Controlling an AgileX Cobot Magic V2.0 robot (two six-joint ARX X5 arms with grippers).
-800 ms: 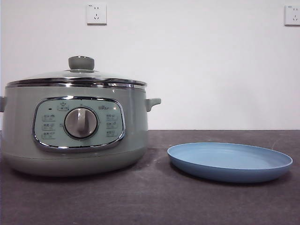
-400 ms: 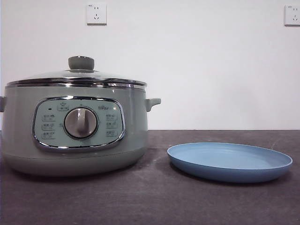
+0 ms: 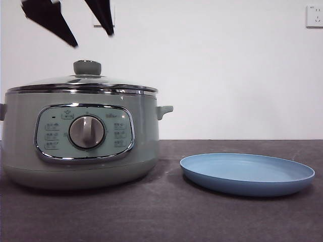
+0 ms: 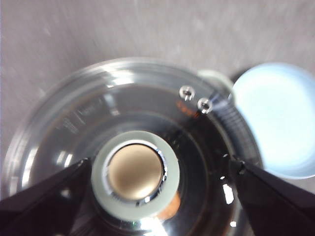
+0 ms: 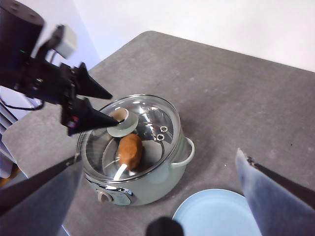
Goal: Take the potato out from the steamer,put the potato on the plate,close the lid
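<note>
The sage-green steamer (image 3: 81, 146) stands at the left with its glass lid (image 3: 55, 81) on. My left gripper (image 3: 93, 40) is open and hangs just above the lid's green knob (image 3: 87, 67); in the left wrist view the knob (image 4: 135, 172) lies between the spread jaws, apart from both. The orange-brown potato (image 5: 130, 150) shows through the lid (image 5: 152, 115) inside the steamer (image 5: 157, 184) in the right wrist view. The light-blue plate (image 3: 247, 174) lies bare to the right of the steamer. My right gripper (image 5: 158, 157) is open, high above the table and away from everything.
Two wall sockets (image 3: 104, 15) (image 3: 314, 16) sit on the white wall behind. The grey table (image 5: 236, 98) stretches behind and to the right of the steamer, and its left edge runs close to the steamer in the right wrist view.
My left gripper's two black jaws have come down into the front view at the top left, above the lid knob. Steamer, lid and plate have not moved.
</note>
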